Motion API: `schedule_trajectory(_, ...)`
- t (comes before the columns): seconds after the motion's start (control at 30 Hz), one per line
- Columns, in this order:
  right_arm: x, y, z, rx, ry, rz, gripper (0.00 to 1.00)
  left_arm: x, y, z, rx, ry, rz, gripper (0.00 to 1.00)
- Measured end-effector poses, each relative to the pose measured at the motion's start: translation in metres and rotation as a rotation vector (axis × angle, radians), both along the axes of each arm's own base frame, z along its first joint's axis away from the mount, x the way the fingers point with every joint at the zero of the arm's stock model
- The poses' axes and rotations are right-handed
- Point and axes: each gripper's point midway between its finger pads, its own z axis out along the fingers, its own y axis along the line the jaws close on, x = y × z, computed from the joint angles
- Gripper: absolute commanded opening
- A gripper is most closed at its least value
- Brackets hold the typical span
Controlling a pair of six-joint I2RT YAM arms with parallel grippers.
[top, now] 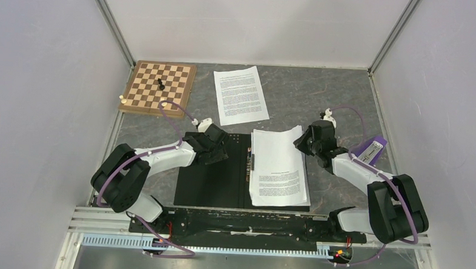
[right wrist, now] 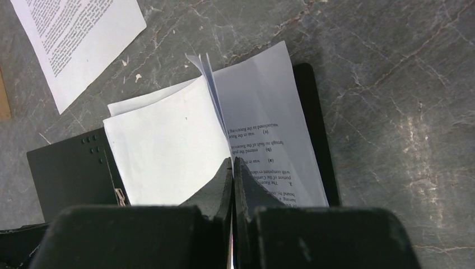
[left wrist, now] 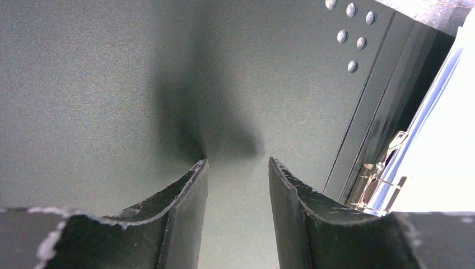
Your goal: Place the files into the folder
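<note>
The folder lies open on the table, black inner faces up. Two printed white files lie on its right half. A third file lies on the table behind it. My left gripper is open, with its tips down on the folder's left inner face and nothing between them. My right gripper is shut on the far right edge of the files, which curls up between its jaws. The loose file also shows in the right wrist view.
A wooden chessboard with a black piece sits at the back left. A purple object lies at the right by the wall. The folder's metal clip runs along its spine. Grey walls close in on three sides.
</note>
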Motion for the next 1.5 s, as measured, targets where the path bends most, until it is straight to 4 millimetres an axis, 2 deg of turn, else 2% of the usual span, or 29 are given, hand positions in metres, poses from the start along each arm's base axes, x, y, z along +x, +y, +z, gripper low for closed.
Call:
schedule_trajectory(0.13, -0.005, 0.0, -0.005, 0.008, 0.009, -0.013, 0.0, 0.0, 0.0, 0.0, 0.0, 0.0, 0.0, 0.51)
schedule_trajectory(0.4, -0.007, 0.009, -0.001, 0.016, -0.016, -0.003, 0.0, 0.0, 0.0, 0.0, 0.001, 0.001, 0.0, 0.52)
schedule_trajectory(0.47, -0.007, 0.009, -0.002, 0.008, -0.016, 0.003, 0.13, 0.0, 0.0, 0.001, 0.001, 0.003, -0.001, 0.53)
schedule_trajectory(0.5, -0.008, 0.008, -0.003, 0.0, -0.013, 0.008, 0.25, 0.0, -0.001, 0.001, 0.002, 0.004, -0.001, 0.54)
schedule_trajectory(0.6, -0.01, 0.006, -0.006, -0.035, 0.001, 0.026, 0.49, 0.0, -0.002, 0.002, 0.0, 0.009, -0.004, 0.58)
schedule_trajectory(0.73, -0.008, 0.0, -0.002, -0.11, 0.008, 0.053, 0.76, -0.001, -0.001, 0.003, 0.013, 0.022, -0.011, 0.64)
schedule_trajectory(0.83, 0.002, -0.007, 0.012, -0.18, -0.013, 0.065, 0.87, -0.002, 0.001, 0.007, 0.032, 0.035, -0.022, 0.67)
schedule_trajectory(0.93, 0.014, -0.01, 0.03, -0.241, -0.054, 0.084, 0.91, 0.009, -0.004, 0.024, 0.024, 0.015, -0.033, 0.68)
schedule_trajectory(1.0, 0.026, -0.008, 0.04, -0.261, -0.083, 0.107, 0.91, 0.029, -0.007, 0.044, -0.007, -0.021, -0.021, 0.69)
schedule_trajectory(1.1, 0.053, 0.01, 0.047, -0.26, -0.127, 0.177, 0.91, 0.081, -0.013, 0.084, -0.061, -0.118, 0.008, 0.69)
schedule_trajectory(1.2, 0.089, 0.035, 0.046, -0.241, -0.163, 0.265, 0.91, 0.133, -0.011, 0.107, -0.1, -0.187, 0.037, 0.68)
schedule_trajectory(1.33, 0.138, 0.066, 0.044, -0.216, -0.231, 0.354, 0.92, 0.192, 0.0, 0.106, -0.113, -0.231, 0.066, 0.68)
schedule_trajectory(1.5, 0.207, 0.106, 0.05, -0.144, -0.366, 0.416, 0.94, 0.248, 0.016, 0.087, -0.156, -0.242, 0.091, 0.69)
